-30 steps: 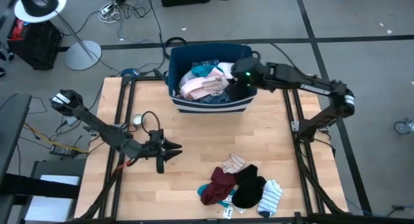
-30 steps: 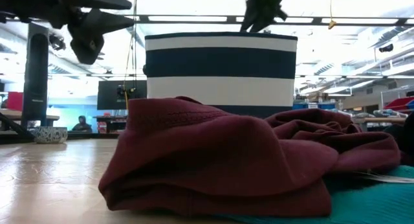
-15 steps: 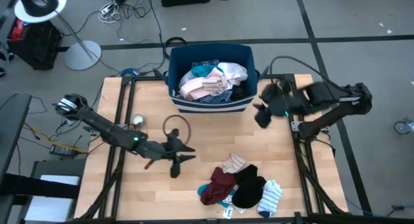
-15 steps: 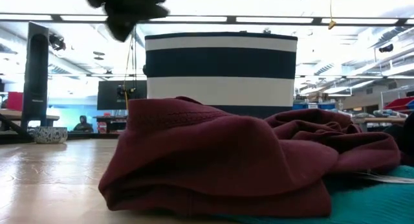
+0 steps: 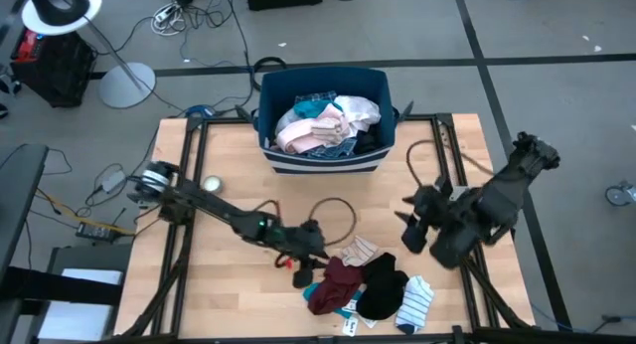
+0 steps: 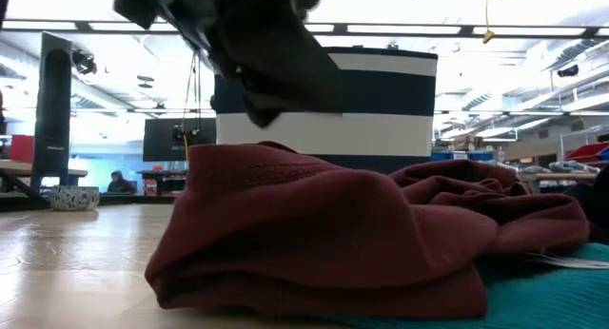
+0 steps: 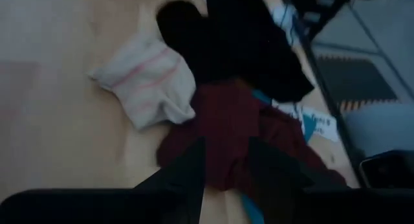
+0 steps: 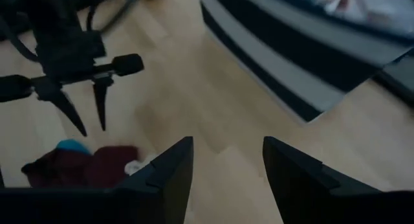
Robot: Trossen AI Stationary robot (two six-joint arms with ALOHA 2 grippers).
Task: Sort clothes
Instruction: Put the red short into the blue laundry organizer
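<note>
The clothes lie in two places. A small heap sits near the table's front edge: a maroon garment point(image 5: 333, 284), a black one point(image 5: 383, 284), a cream striped sock point(image 5: 360, 252) and a blue-striped white sock point(image 5: 415, 302). More clothes point(image 5: 320, 125) fill the dark blue bin point(image 5: 323, 160) at the far edge. My left gripper point(image 5: 306, 266) hovers open just left of the heap, its fingers above the maroon garment point(image 7: 239, 120). My right gripper point(image 5: 405, 233) hangs open and empty above the bare table, right of the heap.
A teal piece with a white tag point(image 5: 350, 319) pokes out under the heap. In the low view the maroon garment point(image 6: 324, 234) fills the foreground in front of the striped bin point(image 6: 324, 101). Bare wood point(image 5: 238, 175) lies between the bin and the heap.
My left gripper has swept toward the table's right and near edges, from the left middle up to the heap, turning as it went. My right gripper has left the bin and swung toward the near edge, over the table's right half. The clothes have not moved.
</note>
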